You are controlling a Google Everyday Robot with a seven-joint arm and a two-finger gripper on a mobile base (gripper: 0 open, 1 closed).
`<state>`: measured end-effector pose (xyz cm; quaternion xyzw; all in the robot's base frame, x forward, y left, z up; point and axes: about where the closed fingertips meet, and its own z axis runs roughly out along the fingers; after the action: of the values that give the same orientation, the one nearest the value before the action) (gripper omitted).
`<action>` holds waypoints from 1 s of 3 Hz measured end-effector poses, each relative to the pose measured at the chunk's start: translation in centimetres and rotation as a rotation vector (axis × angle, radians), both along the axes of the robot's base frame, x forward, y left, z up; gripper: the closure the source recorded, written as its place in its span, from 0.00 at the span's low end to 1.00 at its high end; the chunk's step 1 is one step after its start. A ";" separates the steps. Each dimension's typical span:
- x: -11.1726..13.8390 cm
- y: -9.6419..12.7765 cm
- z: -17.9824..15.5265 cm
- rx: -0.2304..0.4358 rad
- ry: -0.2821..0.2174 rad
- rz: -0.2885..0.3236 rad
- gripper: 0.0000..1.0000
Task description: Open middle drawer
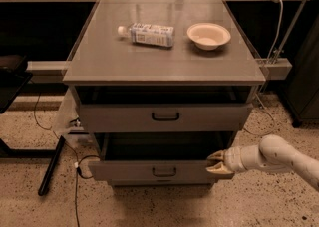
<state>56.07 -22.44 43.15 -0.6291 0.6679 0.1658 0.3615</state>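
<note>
Middle drawer [129, 170] stands partly pulled out beneath the tabletop's [99, 56] front edge, gripper [215, 163] against the right end of its front, below the front-right corner, probably placed there to draw it outward; its grip cannot be told.
</note>
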 end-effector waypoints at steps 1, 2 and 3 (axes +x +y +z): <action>0.0 0.0 0.0 0.000 0.000 0.000 0.59; 0.0 0.0 0.0 0.000 0.000 0.000 0.35; -0.8 -0.3 -0.8 0.033 0.017 -0.012 0.12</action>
<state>55.29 -22.73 42.30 -0.6177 0.6718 0.1799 0.3670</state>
